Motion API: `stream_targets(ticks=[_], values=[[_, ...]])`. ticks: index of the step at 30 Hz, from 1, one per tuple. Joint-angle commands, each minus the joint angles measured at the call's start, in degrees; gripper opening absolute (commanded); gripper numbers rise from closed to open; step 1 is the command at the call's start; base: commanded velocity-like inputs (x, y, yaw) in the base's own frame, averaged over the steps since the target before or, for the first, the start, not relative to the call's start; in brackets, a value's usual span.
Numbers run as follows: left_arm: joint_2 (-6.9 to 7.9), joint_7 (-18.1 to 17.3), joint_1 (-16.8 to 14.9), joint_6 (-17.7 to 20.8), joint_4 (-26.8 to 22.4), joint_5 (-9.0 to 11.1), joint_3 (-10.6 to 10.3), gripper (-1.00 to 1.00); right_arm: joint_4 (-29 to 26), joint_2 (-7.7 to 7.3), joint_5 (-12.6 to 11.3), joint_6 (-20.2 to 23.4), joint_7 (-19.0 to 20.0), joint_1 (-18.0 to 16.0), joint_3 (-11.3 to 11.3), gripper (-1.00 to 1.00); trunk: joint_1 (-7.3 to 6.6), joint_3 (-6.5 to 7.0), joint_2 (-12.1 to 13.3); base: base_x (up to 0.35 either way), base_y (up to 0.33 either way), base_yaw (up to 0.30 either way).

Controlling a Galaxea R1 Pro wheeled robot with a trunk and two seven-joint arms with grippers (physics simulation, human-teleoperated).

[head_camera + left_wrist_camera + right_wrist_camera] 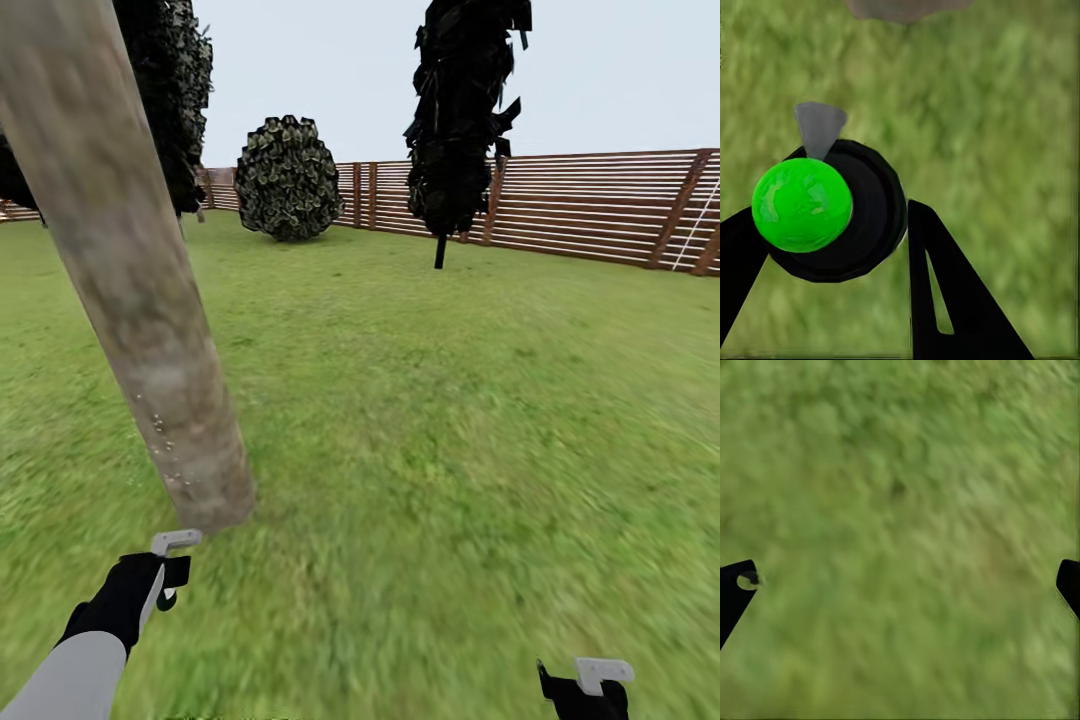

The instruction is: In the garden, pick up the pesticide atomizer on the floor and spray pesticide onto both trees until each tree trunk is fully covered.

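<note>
Leaning across the near left of the head view, the trunk is meeting the lawn just beyond the left gripper. Whitish specks of pesticide are dotting the bark low on its left side. Two black conifers are standing farther off: one behind the trunk at far left, one at far centre on a thin dark stem. A round shrub is sitting between them, close to the fence, which is running along the far edge and off to the right.

Left gripper: fingers are closing on the atomizer, a dark round body with a bright green ball on it and a grey nozzle pointing toward the trunk base, whose edge is just showing in the left wrist view. Gripper and trunk are near but apart.

Right gripper: sitting at the near right edge of the head view; in its wrist view the fingertips are spread wide with only blurred grass between them.

Open grass is stretching from centre to right, unobstructed as far as the fence. To the left, the trunk is blocking the way.
</note>
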Motion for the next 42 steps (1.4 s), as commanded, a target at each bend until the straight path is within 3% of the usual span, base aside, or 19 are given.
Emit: stream_targets(ticks=[1, 11, 31, 42], values=[[-0.06, -0.3, -0.1, 0.2, -0.1, -0.4, 0.2, -1.00, 0.1, 0.02, 0.3, -0.3, 0.3, 0.0, -0.5, 1.00, -0.01, -0.05, 0.0, 0.015, -0.273, 0.241], [0.02, -0.3, -0.1, 0.3, -0.1, -0.5, 0.3, -1.00, 0.1, 0.04, 0.3, -0.3, 0.3, 0.0, -0.5, 1.00, -0.01, -0.05, 0.0, 0.005, -0.276, 0.260], [0.02, -0.3, -0.1, 0.3, -0.1, -0.5, 0.3, -1.00, 0.1, 0.02, 0.3, -0.3, 0.3, 0.0, -0.5, 1.00, -0.01, -0.05, 0.0, 0.112, -0.264, 0.019], [0.02, -0.3, -0.1, 0.2, -0.1, -0.5, 0.2, -1.00, 0.1, 0.02, 0.2, -0.3, 0.3, 0.0, -0.5, 1.00, -0.01, -0.05, 0.0, 0.018, -0.272, 0.262]])
